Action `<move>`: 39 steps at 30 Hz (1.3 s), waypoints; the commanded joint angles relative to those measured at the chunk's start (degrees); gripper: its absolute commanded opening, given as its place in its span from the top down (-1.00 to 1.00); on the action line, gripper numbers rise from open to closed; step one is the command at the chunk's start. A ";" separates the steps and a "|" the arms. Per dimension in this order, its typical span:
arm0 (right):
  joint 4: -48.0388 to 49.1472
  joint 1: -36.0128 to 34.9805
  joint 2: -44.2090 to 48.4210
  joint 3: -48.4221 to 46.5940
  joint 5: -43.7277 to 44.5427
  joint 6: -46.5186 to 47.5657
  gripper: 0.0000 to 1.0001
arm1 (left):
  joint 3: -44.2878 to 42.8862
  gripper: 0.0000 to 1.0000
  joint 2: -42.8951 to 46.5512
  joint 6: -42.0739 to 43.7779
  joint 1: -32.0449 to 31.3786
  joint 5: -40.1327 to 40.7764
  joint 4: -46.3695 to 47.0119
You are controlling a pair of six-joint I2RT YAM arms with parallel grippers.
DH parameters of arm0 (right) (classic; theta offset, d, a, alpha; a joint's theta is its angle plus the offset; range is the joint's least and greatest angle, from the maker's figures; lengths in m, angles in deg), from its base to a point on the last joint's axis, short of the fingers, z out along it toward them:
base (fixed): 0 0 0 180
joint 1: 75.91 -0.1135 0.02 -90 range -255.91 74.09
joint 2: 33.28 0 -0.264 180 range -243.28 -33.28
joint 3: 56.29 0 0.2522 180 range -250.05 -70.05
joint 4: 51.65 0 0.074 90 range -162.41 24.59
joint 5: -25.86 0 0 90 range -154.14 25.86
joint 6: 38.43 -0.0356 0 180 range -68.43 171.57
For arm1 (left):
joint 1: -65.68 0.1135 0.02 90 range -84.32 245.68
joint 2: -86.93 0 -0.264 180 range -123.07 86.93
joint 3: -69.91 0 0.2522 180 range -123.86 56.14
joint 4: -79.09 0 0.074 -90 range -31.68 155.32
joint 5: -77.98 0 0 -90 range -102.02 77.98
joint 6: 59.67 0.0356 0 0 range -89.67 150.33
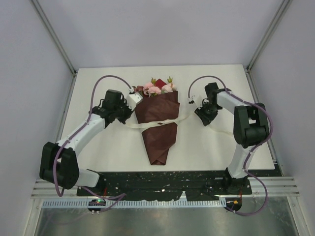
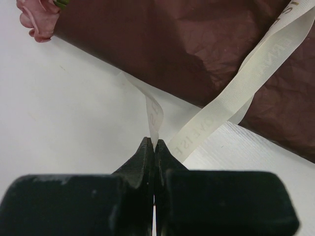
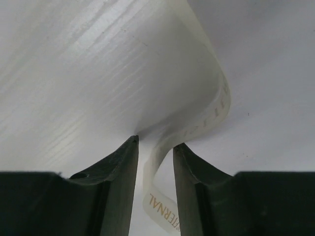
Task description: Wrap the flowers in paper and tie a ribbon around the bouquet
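Black jaws of the left gripper (image 2: pixel 154 146), at the bottom of the left wrist view, are pressed tight on one end of the cream ribbon (image 2: pixel 231 93), which runs up and right across the maroon paper (image 2: pixel 187 44). Low in its own view, the right gripper (image 3: pixel 156 143) stands partly open, the ribbon's other end passing unpinched between its jaws. From above, the bouquet (image 1: pixel 157 129) lies mid-frame on the table (image 1: pixel 211 147), with the flowers (image 1: pixel 156 88) toward the top.
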 commanded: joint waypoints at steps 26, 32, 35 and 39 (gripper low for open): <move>1.42 13.87 9.28 -3.79 9.11 -11.31 0.89 | 1.39 1.00 7.62 -17.64 11.29 11.70 1.46; 0.46 17.56 10.96 1.92 11.83 -5.33 0.89 | -1.51 1.00 3.23 -9.83 25.88 7.75 -1.80; 2.82 19.58 11.22 4.74 16.74 -3.05 0.89 | -4.05 1.00 -0.81 -6.31 31.94 8.89 -2.86; 7.04 22.83 10.52 8.87 21.92 0.55 0.89 | -7.83 1.00 -6.26 -3.14 38.54 11.34 -3.47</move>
